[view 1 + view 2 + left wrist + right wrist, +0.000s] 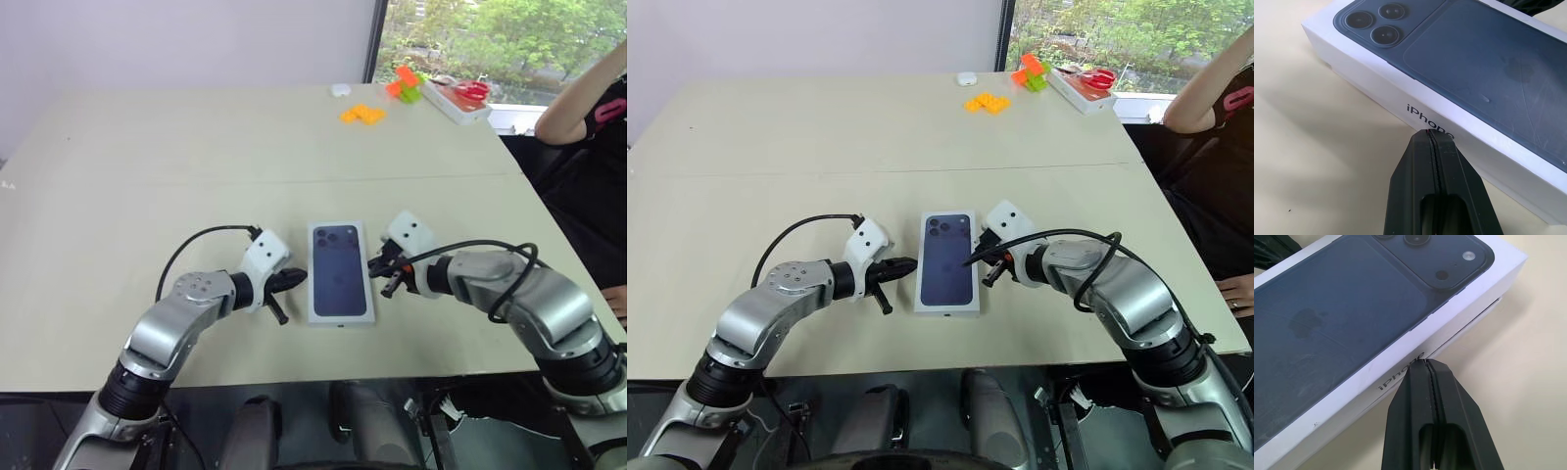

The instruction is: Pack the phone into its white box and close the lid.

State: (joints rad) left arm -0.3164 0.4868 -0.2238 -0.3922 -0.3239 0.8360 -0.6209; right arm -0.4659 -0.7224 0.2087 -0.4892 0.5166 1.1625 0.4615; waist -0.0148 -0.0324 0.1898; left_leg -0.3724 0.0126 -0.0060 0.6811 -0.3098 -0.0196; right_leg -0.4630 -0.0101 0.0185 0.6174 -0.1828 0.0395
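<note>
The lid (339, 269), white with a dark blue phone picture on top, sits down over the white box in the middle of the table's near half. A thin strip of the white box (1475, 322) shows under the lid's lower edge. The phone itself is hidden. My left gripper (299, 279) is shut, with its tip against the lid's left long side by the printed lettering (1430, 128). My right gripper (375, 264) is also shut, and its tip (1423, 362) touches the lid's right long side. Neither gripper holds anything.
Orange bricks (362, 115) and orange and green bricks (406, 84) lie at the far right of the table (147, 176), beside a white tray (458, 98) and a small white object (340, 90). A person's arm (578, 98) reaches in at the right edge.
</note>
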